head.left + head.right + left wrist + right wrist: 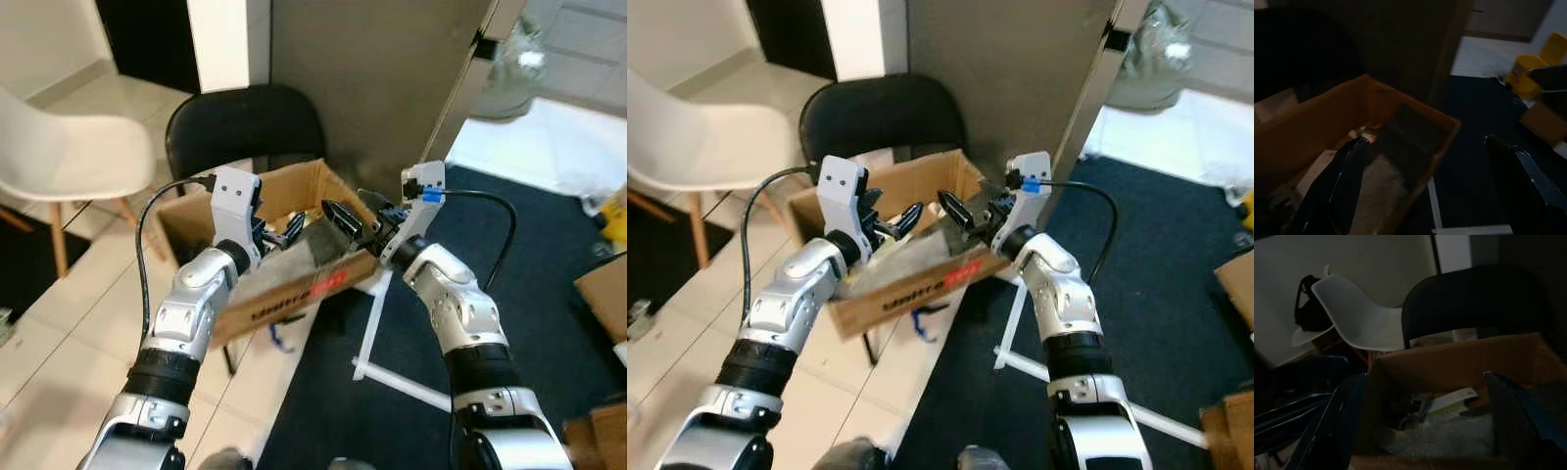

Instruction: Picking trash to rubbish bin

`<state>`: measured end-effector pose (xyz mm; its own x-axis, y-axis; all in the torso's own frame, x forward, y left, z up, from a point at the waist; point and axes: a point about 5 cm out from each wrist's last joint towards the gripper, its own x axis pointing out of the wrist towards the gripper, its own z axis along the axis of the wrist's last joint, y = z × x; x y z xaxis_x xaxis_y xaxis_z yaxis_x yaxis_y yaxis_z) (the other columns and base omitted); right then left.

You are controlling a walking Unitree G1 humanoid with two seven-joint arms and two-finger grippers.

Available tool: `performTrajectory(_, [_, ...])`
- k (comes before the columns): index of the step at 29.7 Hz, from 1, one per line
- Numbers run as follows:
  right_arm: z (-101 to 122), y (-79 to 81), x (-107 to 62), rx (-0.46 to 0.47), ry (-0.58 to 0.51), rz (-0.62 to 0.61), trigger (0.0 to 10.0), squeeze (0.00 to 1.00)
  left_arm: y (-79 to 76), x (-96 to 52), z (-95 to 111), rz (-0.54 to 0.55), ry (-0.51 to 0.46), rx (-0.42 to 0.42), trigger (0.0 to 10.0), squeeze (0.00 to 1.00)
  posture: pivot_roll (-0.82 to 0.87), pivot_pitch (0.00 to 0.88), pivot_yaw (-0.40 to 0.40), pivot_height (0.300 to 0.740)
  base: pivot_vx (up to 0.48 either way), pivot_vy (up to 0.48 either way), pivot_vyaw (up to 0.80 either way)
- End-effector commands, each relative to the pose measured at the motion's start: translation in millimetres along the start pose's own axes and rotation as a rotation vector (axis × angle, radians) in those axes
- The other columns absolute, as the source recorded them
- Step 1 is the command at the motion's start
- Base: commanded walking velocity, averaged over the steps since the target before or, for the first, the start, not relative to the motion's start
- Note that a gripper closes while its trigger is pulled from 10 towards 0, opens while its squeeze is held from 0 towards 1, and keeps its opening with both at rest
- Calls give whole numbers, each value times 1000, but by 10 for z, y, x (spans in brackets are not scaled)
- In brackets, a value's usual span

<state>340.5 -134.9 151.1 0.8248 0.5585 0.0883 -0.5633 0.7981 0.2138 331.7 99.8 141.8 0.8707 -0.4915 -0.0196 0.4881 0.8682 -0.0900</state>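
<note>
A brown cardboard box [294, 289] with red lettering on its front wall stands on the seat of a black chair before me. Bubble wrap [1440, 438], a white paper [1449, 399] and other scraps lie inside it. My left gripper [277, 231] hovers over the box's left half, open and empty, with its fingers [1347, 171] spread wide. My right gripper [960, 211] hovers over the box's right half, facing the left one, also open with nothing between its fingers [1513, 416]. The two grippers' tips are close together above the box.
The black chair [245, 122] stands right under the box and a white chair [69, 157] at the far left. A grey panel [382, 78] rises behind. To the right are dark carpet [549, 245], a white frame [377, 333] on the floor, and more cardboard [602, 294].
</note>
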Motion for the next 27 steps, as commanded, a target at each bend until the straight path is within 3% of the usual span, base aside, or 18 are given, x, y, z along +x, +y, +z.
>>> performTrajectory(1, [7, -6, -4, -12, 0, -2, 10000, 0, -29, 17, -7, -13, 1, 8, 10000, 0, -41, 0, -41, 740, -386, 0, 0])
performTrajectory(27, [9, -9, 0, -18, 8, -5, 10000, 0, -30, 22, 3, -15, -8, 8, 10000, 0, -46, 0, -40, 740, -383, 0, 0])
